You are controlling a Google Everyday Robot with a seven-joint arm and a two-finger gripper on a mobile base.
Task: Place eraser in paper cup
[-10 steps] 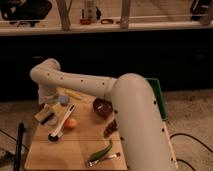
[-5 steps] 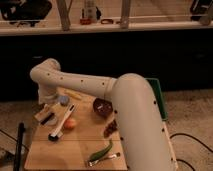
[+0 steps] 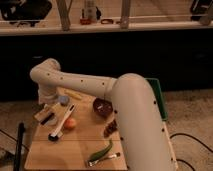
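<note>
The arm point(image 3: 100, 87) is reaching from the lower right across to the left of the frame. The claw point(image 3: 46, 116) is hanging low over the left edge of the table point(image 3: 70, 152); whether it is open, closed or gripping anything I cannot tell. The cup point(image 3: 63, 100) is standing upright just up and right of the claw. An orange ball point(image 3: 70, 123) is lying below the cup, a white-handled brush point(image 3: 61, 127) is lying against the ball's left side, and a red bowl point(image 3: 102, 106) is sitting at centre.
</note>
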